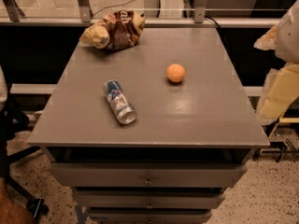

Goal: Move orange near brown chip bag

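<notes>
On the flat grey cabinet top (201, 111), right of centre: a small round smooth orange fruit (175, 73), sitting alone with nothing touching it. Far-left corner: a wrinkly glossy dark-brown chip bag (114, 31) with pale yellow ends, well apart from the fruit. Nearer the front, a blue-and-silver drink can (119, 101) lies on its side. The gripper cannot be made out, so its state cannot be told. Judged progress: not begun. Reach, grasp, carry toward the back-left corner and release all remain.
</notes>
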`<state>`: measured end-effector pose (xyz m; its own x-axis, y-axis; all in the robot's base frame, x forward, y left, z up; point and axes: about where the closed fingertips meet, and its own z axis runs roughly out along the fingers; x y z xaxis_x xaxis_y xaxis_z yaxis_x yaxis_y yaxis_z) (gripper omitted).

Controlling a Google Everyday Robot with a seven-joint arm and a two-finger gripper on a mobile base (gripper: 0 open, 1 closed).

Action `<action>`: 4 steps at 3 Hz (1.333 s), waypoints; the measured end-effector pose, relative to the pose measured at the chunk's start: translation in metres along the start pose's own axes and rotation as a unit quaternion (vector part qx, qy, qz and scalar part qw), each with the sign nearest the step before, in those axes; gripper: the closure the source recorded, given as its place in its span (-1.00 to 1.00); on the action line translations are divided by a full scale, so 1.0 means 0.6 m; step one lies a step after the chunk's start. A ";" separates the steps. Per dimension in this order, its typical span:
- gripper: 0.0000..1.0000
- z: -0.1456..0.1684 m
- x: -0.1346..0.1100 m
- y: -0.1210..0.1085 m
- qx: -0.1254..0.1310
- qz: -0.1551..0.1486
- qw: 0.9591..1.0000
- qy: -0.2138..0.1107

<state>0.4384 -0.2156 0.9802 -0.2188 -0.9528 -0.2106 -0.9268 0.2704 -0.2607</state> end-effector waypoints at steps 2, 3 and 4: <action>-1.00 0.017 0.008 -0.025 0.004 -0.001 1.000 -0.025; -1.00 0.057 0.037 -0.073 0.014 0.015 0.997 -0.072; -1.00 0.114 0.053 -0.141 0.036 0.039 0.988 -0.143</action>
<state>0.5309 -0.2592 0.9310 -0.1841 -0.8538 -0.4870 -0.8842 0.3602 -0.2973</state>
